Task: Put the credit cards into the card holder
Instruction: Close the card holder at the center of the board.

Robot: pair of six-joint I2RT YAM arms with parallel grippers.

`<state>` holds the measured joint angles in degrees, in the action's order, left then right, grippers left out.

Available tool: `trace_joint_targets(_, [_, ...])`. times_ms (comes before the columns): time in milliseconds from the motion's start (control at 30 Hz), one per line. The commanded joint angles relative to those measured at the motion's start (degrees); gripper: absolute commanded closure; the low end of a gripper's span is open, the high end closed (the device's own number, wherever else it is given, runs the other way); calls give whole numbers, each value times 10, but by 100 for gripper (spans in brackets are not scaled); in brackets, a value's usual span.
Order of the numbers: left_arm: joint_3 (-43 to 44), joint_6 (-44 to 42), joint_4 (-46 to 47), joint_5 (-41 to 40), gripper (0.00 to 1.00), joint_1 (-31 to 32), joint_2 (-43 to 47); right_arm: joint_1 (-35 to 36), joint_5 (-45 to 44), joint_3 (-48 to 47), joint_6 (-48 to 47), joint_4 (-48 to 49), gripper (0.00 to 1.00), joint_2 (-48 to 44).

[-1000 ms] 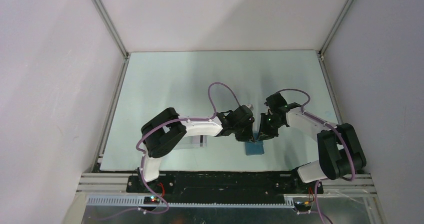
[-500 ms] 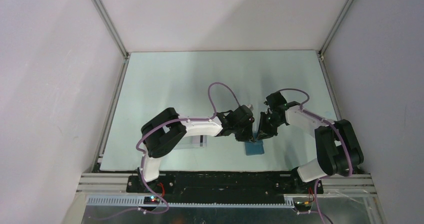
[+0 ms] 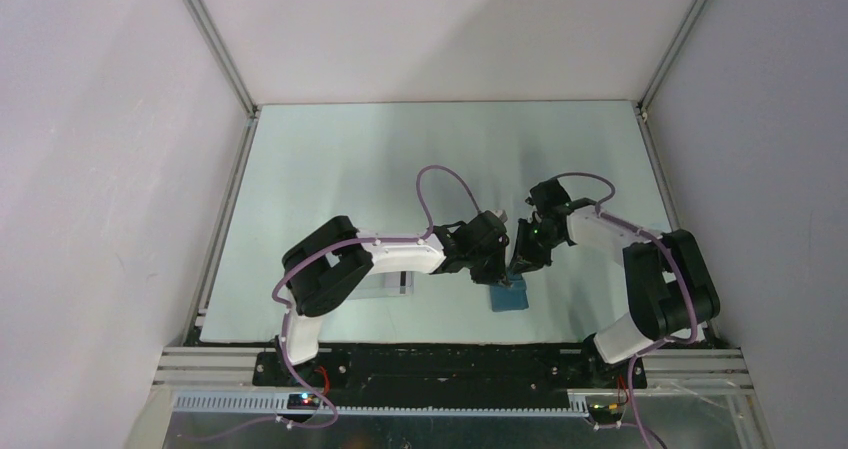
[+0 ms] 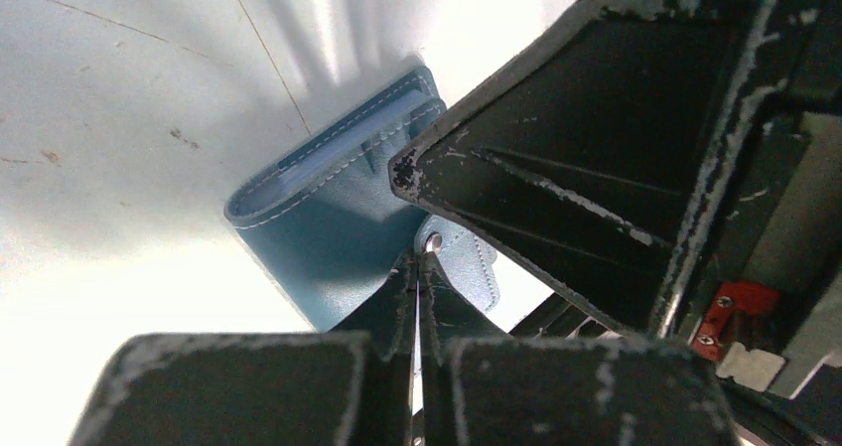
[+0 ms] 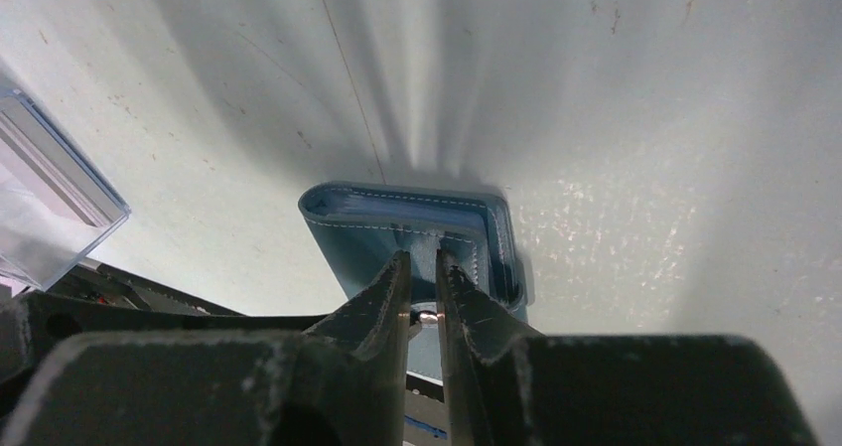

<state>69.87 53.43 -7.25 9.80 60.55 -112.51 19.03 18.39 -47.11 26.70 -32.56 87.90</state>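
Teal-blue folding card holder (image 3: pixel 510 299) lies flat on the pale bench (image 3: pixel 350 169), near middle-right, long axis roughly front-back, clasp tab (image 4: pixel 472 262) at its far edge. Left end effector (image 4: pixel 417 262) is pressed together there. Right end effector (image 5: pixel 422 259) sits astride the tab, barely parted; I cannot tell whether it grips.

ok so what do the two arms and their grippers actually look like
Both arms have black joint housings and white links: left arm, right arm. A purple cable loops along each. The left gripper and right gripper have black tapering fingers, paint chipped at the edges. A small green light shows on the right arm's wrist.
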Motion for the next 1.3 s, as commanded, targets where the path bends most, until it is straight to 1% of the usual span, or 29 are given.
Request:
trace_joint_targets(0, [7,-16,-7,7,100,6,21,4,-30,-14,-8,3,81,30])
trace_joint_targets(200, [5,-17,-10,-4,100,5,32,9,-48,-14,-7,-6,82,52])
trace_joint_targets(433, [11,-17,-11,2,100,5,34,10,-50,-14,-9,-8,82,53])
trace_joint_targets(800, [-5,-9,-16,-1,100,6,32,12,-43,-15,-10,-9,82,47])
trace_joint_targets(933, [-11,-4,-21,-3,100,6,29,10,-28,-15,-12,-11,81,25])
trace_joint_targets(1133, [-20,-2,-25,-8,100,7,29,6,-23,-19,-17,-40,78,-56])
trace_joint_targets(1267, [-20,-3,-26,-10,100,8,29,3,-25,-18,-22,-70,79,-96])
